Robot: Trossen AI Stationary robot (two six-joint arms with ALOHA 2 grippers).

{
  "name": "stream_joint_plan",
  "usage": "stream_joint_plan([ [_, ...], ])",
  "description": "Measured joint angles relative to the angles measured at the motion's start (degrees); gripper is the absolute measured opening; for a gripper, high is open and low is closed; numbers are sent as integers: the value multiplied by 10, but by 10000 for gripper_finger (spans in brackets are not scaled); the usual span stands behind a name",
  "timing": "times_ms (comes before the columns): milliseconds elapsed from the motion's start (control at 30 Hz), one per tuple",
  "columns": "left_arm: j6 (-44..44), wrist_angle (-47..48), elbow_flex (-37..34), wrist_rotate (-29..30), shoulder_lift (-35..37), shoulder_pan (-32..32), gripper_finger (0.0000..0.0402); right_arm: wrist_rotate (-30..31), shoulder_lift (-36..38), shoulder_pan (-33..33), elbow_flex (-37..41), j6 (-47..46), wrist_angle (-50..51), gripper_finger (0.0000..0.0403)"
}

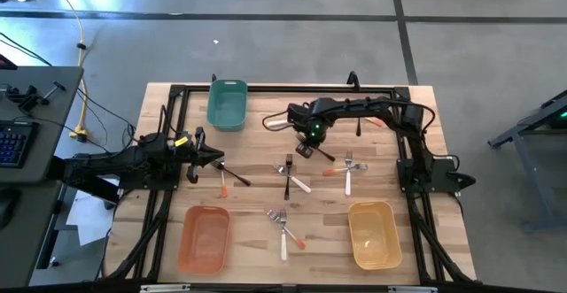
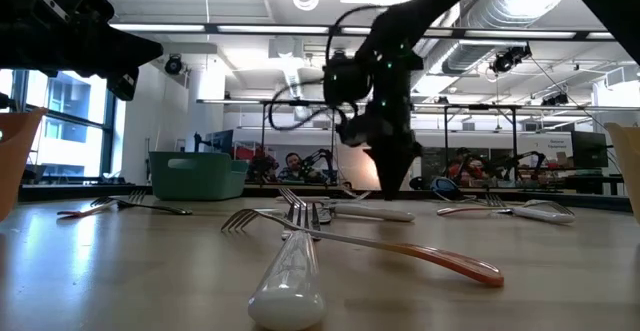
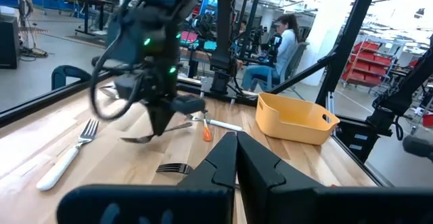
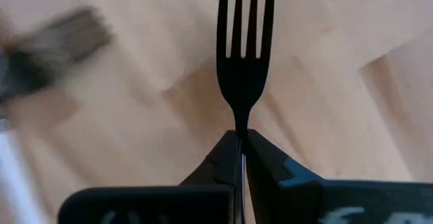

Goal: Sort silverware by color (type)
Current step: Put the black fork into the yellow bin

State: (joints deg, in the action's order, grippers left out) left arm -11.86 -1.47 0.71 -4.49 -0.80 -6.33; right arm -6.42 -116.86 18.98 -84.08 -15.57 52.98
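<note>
While the left gripper (image 1: 220,158) is held well above the table's left side with its 2 fingers (image 3: 233,162) pressed together and nothing between them, utensils lie just beyond its tip: a black utensil (image 1: 236,176) angled toward the middle and an orange-tipped one (image 1: 222,183) beside it. The orange bin (image 1: 204,238) sits at the near left, the green bin (image 1: 227,104) at the far left. At table centre 1 black fork (image 1: 287,183) crosses a white-handled fork (image 1: 296,178), the 2 touching. Nearer the front edge a white fork (image 1: 283,236) and an orange-tipped fork (image 1: 291,228) overlap; the low view shows them crossed, the white handle (image 2: 288,281) closest to that camera. The right gripper (image 1: 305,148) hangs above the boards right of centre, jaws clamped tight on the handle of a black fork in its grip (image 4: 244,55), tines pointing away from the wrist, lifted off the wood. To its right lie a white fork (image 1: 348,176) and an orange-tipped utensil (image 1: 341,168), close together. The yellow bin (image 1: 371,233) sits at the near right.
</note>
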Motion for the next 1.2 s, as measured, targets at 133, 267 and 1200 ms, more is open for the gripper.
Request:
stream_joint_plan([
  [133, 0, 0, 0, 0, 0, 0, 1, -1, 24, -18, 0, -20, 33, 0],
  [267, 0, 0, 0, 0, 0, 0, 1, -19, 53, -45, -1, -42, 47, 0],
  [1200, 0, 0, 0, 0, 0, 0, 1, 65, 193, -570, -2, -759, 149, 0],
])
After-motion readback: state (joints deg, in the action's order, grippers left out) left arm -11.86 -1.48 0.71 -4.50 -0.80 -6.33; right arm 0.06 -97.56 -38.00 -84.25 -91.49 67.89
